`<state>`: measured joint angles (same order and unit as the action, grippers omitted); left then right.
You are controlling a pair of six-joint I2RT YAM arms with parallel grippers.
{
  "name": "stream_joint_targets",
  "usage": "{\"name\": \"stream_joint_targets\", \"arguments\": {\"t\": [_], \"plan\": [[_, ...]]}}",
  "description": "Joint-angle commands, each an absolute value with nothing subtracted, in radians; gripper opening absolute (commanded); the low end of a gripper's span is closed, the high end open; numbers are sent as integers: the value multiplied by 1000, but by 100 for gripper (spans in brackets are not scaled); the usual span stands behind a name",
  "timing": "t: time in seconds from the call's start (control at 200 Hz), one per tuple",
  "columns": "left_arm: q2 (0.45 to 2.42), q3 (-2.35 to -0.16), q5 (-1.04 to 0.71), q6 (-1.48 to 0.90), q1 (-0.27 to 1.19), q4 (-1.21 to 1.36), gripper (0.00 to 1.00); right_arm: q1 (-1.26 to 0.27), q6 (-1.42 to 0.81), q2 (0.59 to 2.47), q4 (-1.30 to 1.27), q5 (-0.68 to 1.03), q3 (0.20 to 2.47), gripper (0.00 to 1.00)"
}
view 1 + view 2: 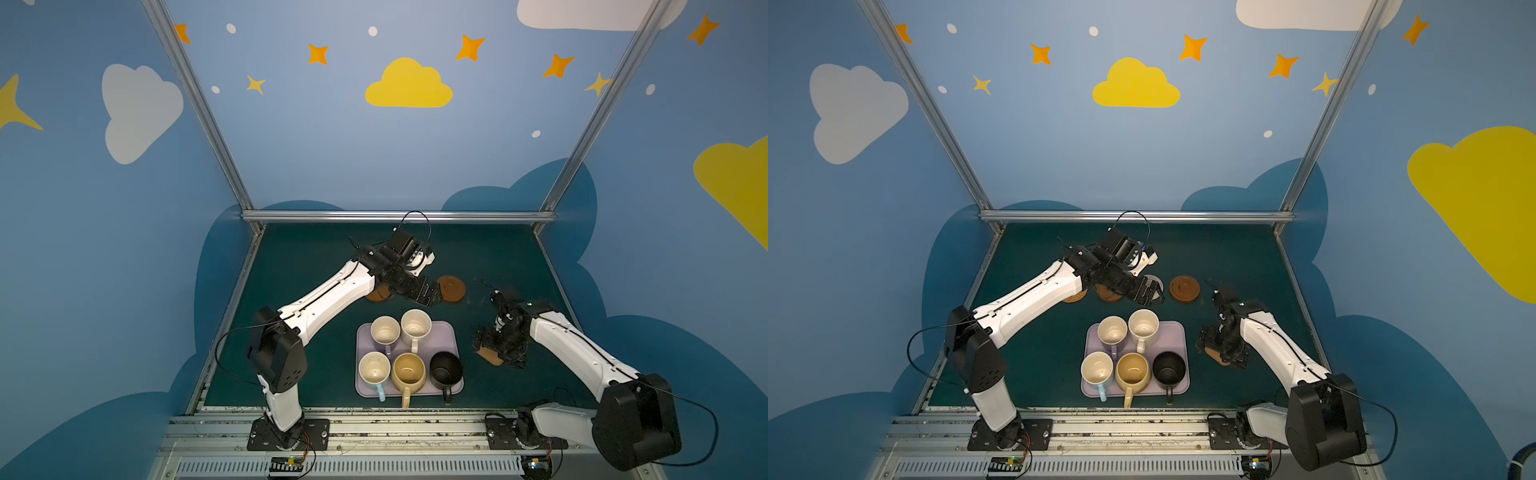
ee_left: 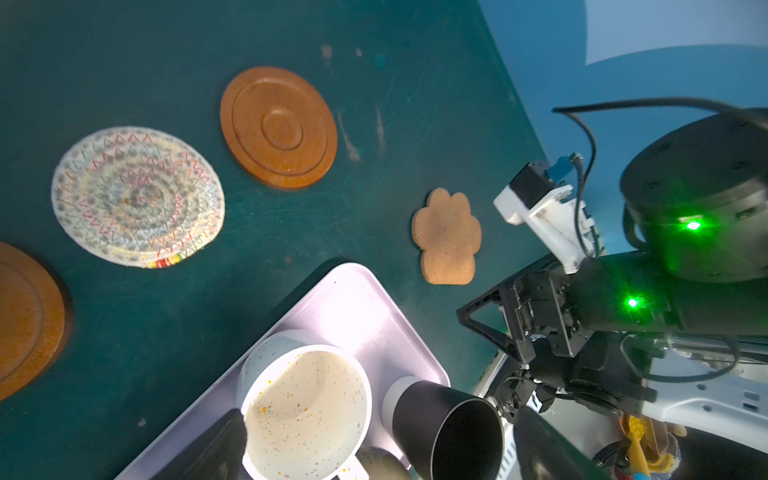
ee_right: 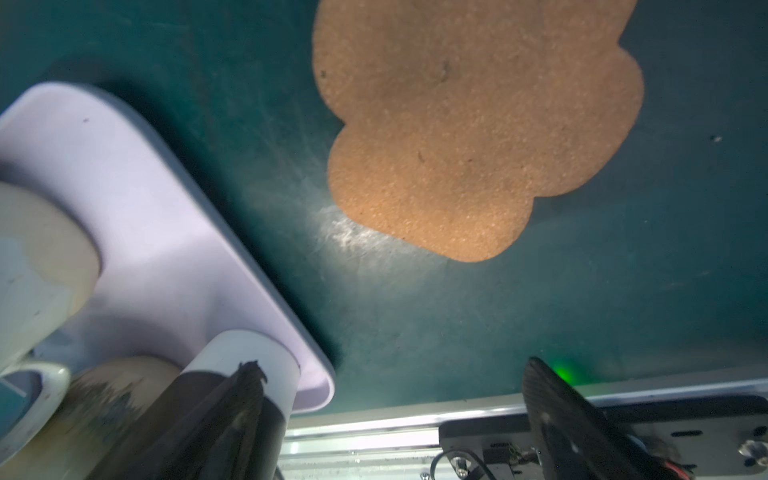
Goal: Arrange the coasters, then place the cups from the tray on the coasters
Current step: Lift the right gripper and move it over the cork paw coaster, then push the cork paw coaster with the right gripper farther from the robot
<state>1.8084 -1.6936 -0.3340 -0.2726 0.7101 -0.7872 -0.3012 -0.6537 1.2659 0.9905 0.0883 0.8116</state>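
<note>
Right wrist view, paw-shaped cork coaster lying flat, just beyond spread, empty right gripper.

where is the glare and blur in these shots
Right wrist view: a white glare patch on the dark green table beside the tan paw-shaped cork coaster; nearby mugs blurred. Left wrist view: the pale lilac tray is blown out; green arm lights flare. Both top views: walls bright, table dim.

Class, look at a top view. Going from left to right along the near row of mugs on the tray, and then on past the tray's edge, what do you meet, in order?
Light blue mug → mustard yellow mug → black mug → paw-shaped cork coaster, lying on the table beside the tray.
</note>
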Motion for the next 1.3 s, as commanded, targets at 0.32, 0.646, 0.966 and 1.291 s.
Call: {"name": "stream_joint_targets", "arguments": {"t": [0.32,0.646,0.966,1.291], "plan": [[1809,-1715,-336,-251,710,-789,100,-233,-664,1445,818,76,806,97],[1795,-1694,-335,-251,697,-767,100,-190,-650,1494,802,59,768,97],[1781,-1667,-341,-254,681,-739,100,-180,-605,1540,785,20,807,97],[1758,-1647,-334,-252,673,-723,100,-173,-513,1618,828,-34,894,93]]}}
